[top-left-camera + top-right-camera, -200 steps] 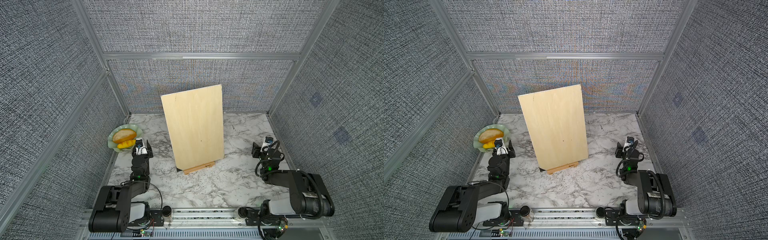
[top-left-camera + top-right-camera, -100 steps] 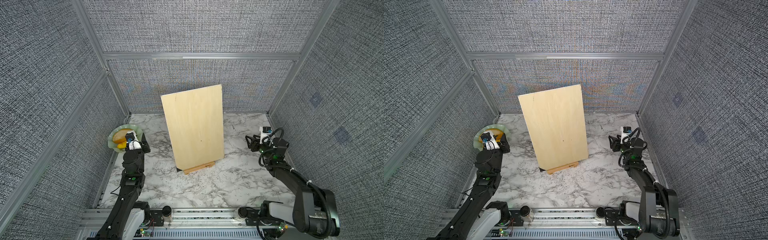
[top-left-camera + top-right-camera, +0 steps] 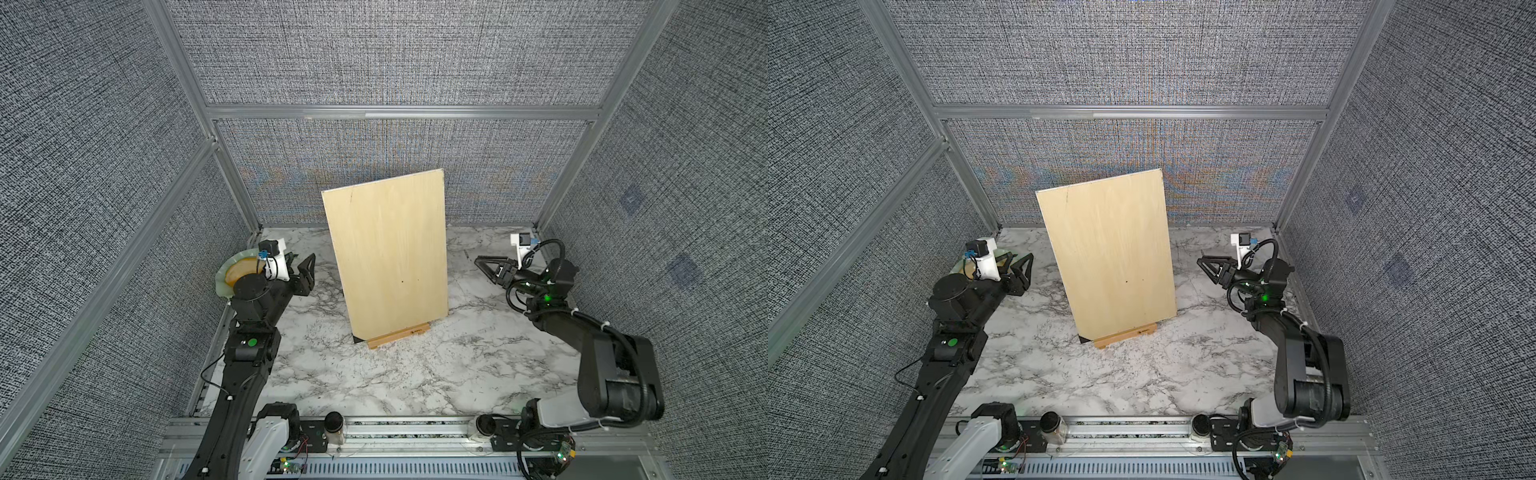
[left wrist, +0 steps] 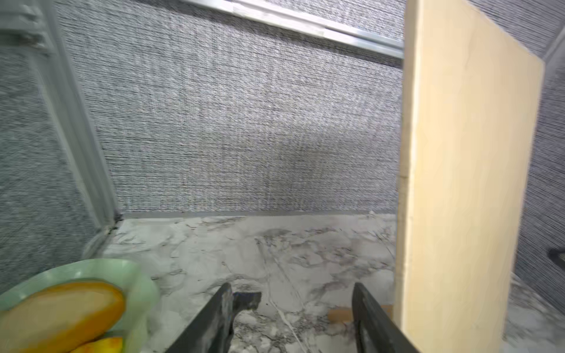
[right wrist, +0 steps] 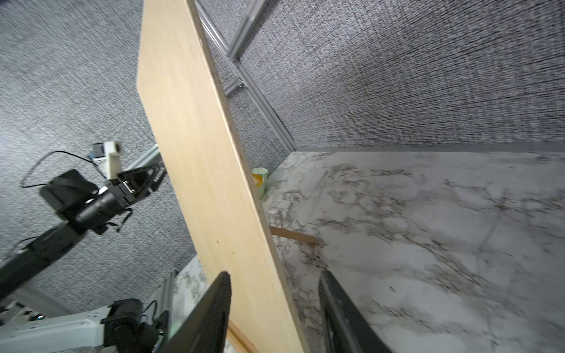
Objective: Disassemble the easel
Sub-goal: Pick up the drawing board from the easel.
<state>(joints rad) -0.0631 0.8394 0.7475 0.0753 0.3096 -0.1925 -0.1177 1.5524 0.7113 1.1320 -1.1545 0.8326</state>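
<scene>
The easel stands mid-table, mostly hidden behind a large pale plywood board [image 3: 390, 257] [image 3: 1113, 257] leaning on it. Its orange-tan bottom ledge [image 3: 399, 336] [image 3: 1125, 333] sticks out under the board in both top views. Its rear leg [image 5: 293, 235] shows behind the board in the right wrist view. My left gripper [image 3: 309, 262] [image 4: 292, 287] hovers open, left of the board and clear of it. To the board's right, my right gripper [image 3: 478, 259] [image 5: 275, 275] points at the board's right edge. It is open, a short gap away, and holds nothing.
A pale green plate [image 3: 222, 278] [image 4: 134, 275] with bread and yellow fruit [image 4: 61, 305] sits at the left wall, under my left wrist. Grey fabric walls with aluminium posts close in three sides. Bare marble lies in front of the ledge.
Both arms have unfolded from the front rail and reached forward and up, so the grippers now flank the board. The board and easel have not moved.
</scene>
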